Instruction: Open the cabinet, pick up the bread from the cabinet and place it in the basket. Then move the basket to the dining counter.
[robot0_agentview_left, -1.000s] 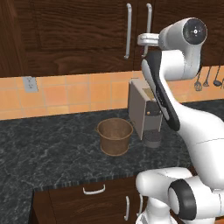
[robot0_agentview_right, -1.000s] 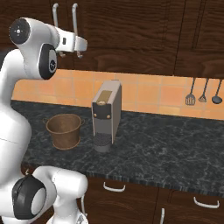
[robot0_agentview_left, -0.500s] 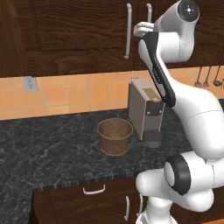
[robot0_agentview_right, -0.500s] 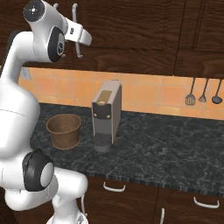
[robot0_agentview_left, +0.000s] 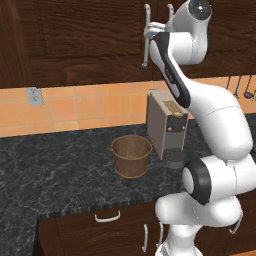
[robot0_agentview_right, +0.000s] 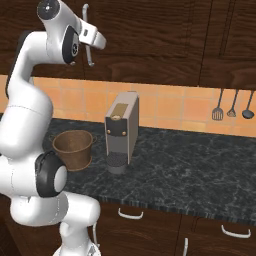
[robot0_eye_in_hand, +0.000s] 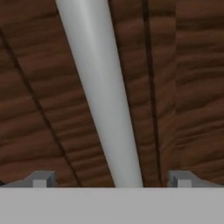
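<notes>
Black speckled worktop (robot0_agentview_left: 60, 165), orange tiled wall (robot0_agentview_left: 90, 107)

black speckled worktop (robot0_agentview_left: 60, 165), basket (robot0_agentview_left: 131, 155), coffee machine (robot0_agentview_left: 166, 129)

Basket (robot0_agentview_left: 131, 155) left of coffee machine (robot0_agentview_left: 166, 129), below cabinet (robot0_agentview_left: 90, 40).

arm: raised high, elbow bent, reaching forward | wrist: tilted downward | end effector (robot0_eye_in_hand: 111, 178): jaws spread wide, holding nothing
</notes>
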